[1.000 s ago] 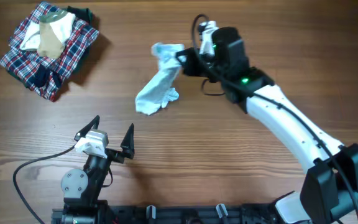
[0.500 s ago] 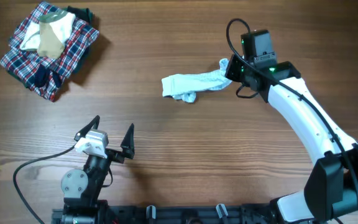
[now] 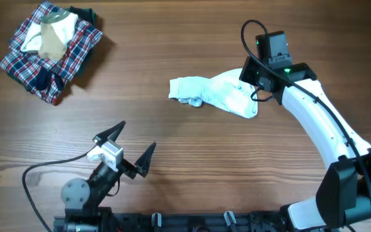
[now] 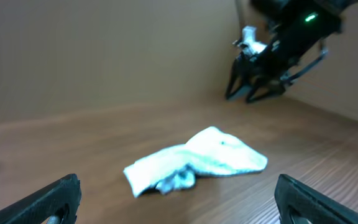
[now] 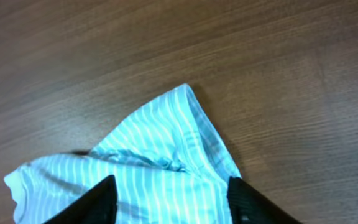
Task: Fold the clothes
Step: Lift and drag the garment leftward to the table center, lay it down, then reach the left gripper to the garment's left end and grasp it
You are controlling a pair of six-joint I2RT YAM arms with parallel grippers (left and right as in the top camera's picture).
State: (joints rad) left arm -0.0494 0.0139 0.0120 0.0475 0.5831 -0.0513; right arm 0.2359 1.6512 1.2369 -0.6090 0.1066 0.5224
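The clothes [image 3: 214, 94], a small pale blue-white striped garment, lie loosely spread on the wooden table, with a crumpled end at the left. My right gripper [image 3: 253, 84] hovers over their right end. In the right wrist view its fingers [image 5: 98, 200] stand apart, with the striped fabric [image 5: 160, 155] lying below and between them, not pinched. My left gripper [image 3: 131, 145] is open near the table's front, apart from the garment. From the left wrist the clothes [image 4: 197, 163] lie ahead between the wide-spread fingertips [image 4: 64, 194].
A red-navy-white plaid garment [image 3: 69, 55] with a beige-cream garment [image 3: 53, 35] on top lies in a pile at the back left. The right arm [image 4: 272, 50] shows behind the cloth in the left wrist view. A black cable [image 3: 44, 171] loops by the left arm's base.
The right gripper carried the garment to the right, lowered it and opened; the garment now lies spread on the table. The left gripper has turned and shifted slightly right, still open.
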